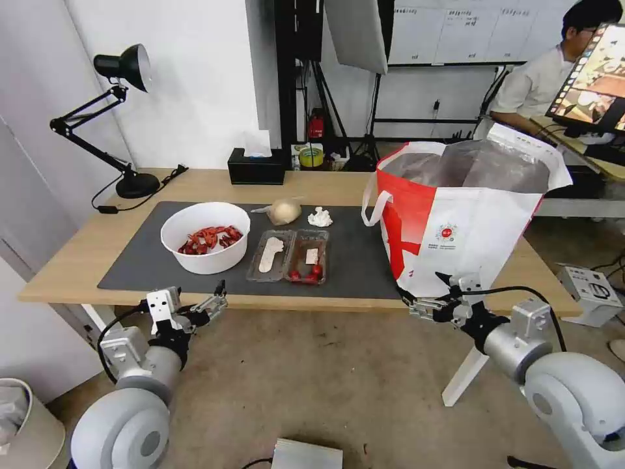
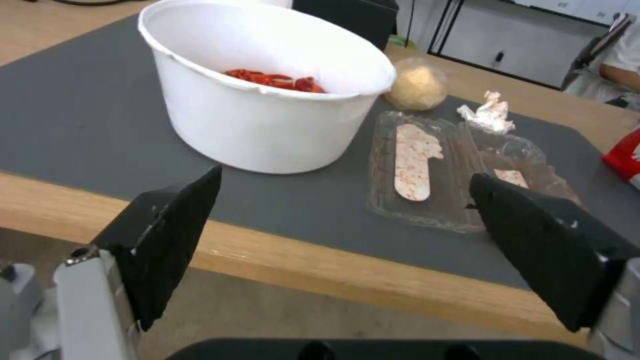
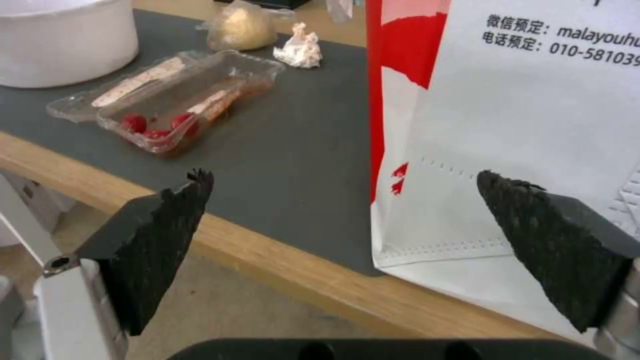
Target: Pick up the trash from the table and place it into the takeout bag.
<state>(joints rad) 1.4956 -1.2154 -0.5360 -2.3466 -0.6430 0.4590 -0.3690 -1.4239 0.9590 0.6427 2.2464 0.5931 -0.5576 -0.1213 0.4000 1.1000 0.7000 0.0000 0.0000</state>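
Both sets of jaws stand spread and empty: from the head view, the left gripper [image 1: 218, 296] hangs off the near edge of the table [image 1: 71, 260] at about 7 o'clock, the right gripper [image 1: 423, 296] at 5 o'clock before the takeout bag [image 1: 469, 228]. On the dark mat [image 1: 355, 260] sit the white bowl [image 1: 204, 237] of red shells, the clear tray [image 1: 289, 255], the wrapped beige lump [image 1: 284, 210] and the tissue wad [image 1: 319, 217]; a black tissue box [image 1: 256, 167] and desk lamp [image 1: 111, 111] stand along the far edge. Bare mat lies between tray and bag. From the left wrist view, the left gripper's fingers [image 2: 170, 235] frame the bowl [image 2: 260, 107] and tray [image 2: 433, 175] past the table's near edge, nothing between. From the right wrist view, the bag [image 3: 507, 125] fills the right part of the space ahead of the right gripper's fingers [image 3: 157, 240], its base overhanging the mat's corner.
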